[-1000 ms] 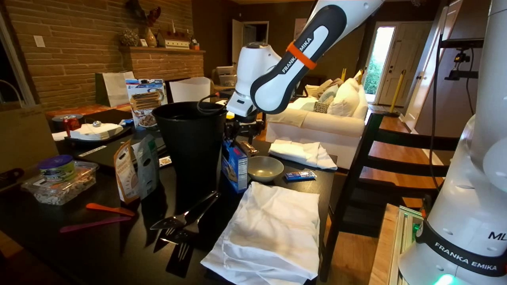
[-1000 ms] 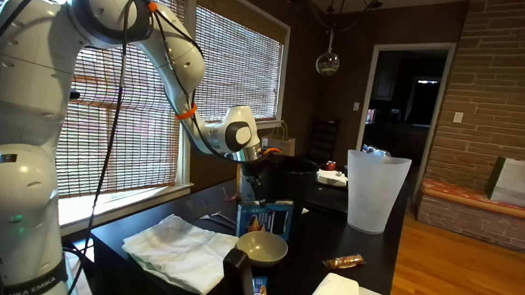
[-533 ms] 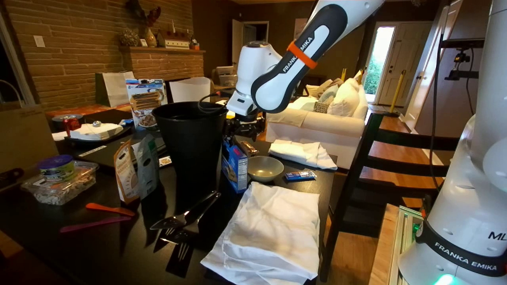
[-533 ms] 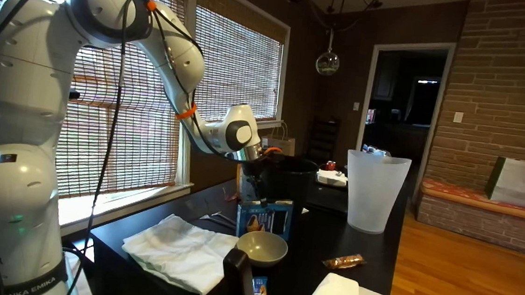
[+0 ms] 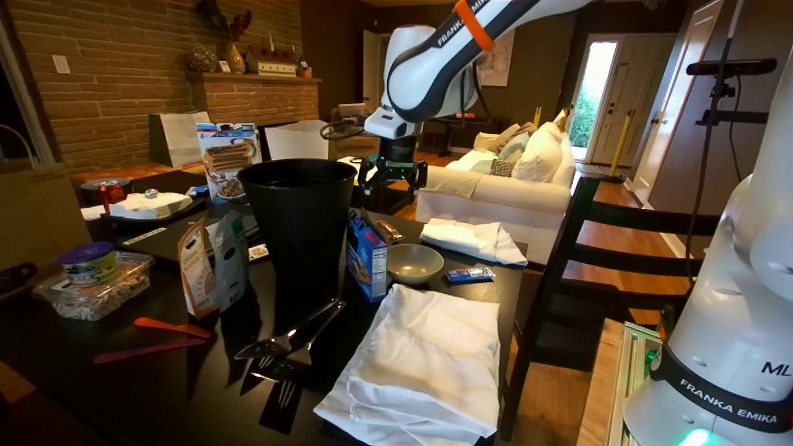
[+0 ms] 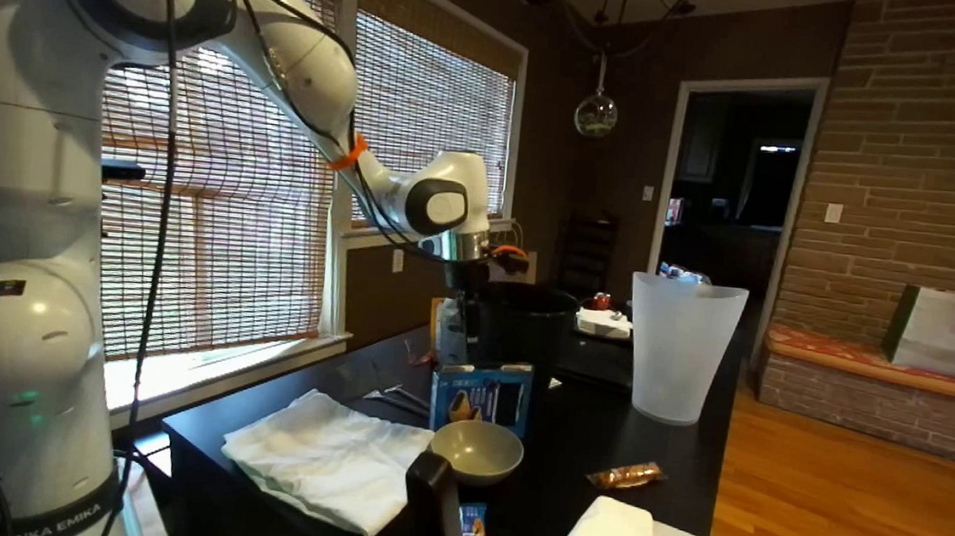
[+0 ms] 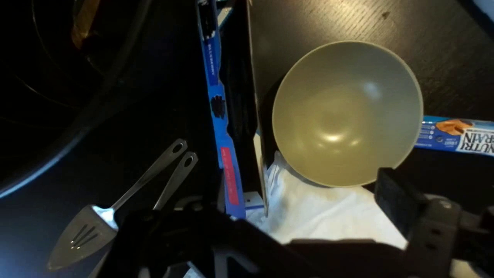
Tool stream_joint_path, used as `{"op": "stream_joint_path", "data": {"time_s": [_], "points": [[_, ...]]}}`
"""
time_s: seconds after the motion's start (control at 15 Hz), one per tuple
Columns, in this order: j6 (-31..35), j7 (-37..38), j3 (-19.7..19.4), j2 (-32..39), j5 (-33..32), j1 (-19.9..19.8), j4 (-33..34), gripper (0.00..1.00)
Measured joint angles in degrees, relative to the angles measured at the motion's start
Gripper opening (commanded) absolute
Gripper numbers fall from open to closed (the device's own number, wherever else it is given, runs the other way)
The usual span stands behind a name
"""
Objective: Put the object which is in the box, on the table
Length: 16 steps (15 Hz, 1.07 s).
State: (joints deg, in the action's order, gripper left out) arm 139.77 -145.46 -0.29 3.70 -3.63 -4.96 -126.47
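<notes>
The small blue box point(image 5: 370, 261) stands upright on the dark table point(image 5: 186, 396), between the black bin and the bowl. It also shows in an exterior view point(image 6: 480, 398). In the wrist view the box point(image 7: 224, 131) is seen from above with its top open. Its inside is dark, and I cannot make out an object in it. My gripper point(image 5: 389, 191) is above the box, clear of it, with its fingers spread and nothing between them. In the wrist view the gripper point(image 7: 289, 200) has a wide gap, with white cloth below.
The tall black bin point(image 5: 297, 229) stands close beside the box. A bowl point(image 5: 416, 263), a blue bar packet point(image 5: 469, 274), a brown wrapped snack point(image 6: 626, 476) and white cloth point(image 5: 427, 359) lie around it. Metal utensils point(image 5: 297, 347) lie in front. A frosted bin point(image 6: 684, 352) stands farther off.
My gripper has risen from just over the box's top to well above it. The box and the things on the table have not moved.
</notes>
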Motion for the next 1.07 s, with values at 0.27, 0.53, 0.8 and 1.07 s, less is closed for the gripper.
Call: {"op": "stream_joint_path", "data": {"time_s": [0.27,0.53,0.8,1.07], "points": [[-13.4,-6.3,-2.9,-3.1,9.4,-1.5,3.7,1.00],[-18.1,-4.7,-7.4,-4.2,11.3,-3.7,4.9,1.00],[-18.1,2.1,-11.3,-4.9,9.8,-6.4,3.9,1.00],[-18.5,9.6,-14.5,-6.8,6.5,-9.1,0.8,1.00]]}}
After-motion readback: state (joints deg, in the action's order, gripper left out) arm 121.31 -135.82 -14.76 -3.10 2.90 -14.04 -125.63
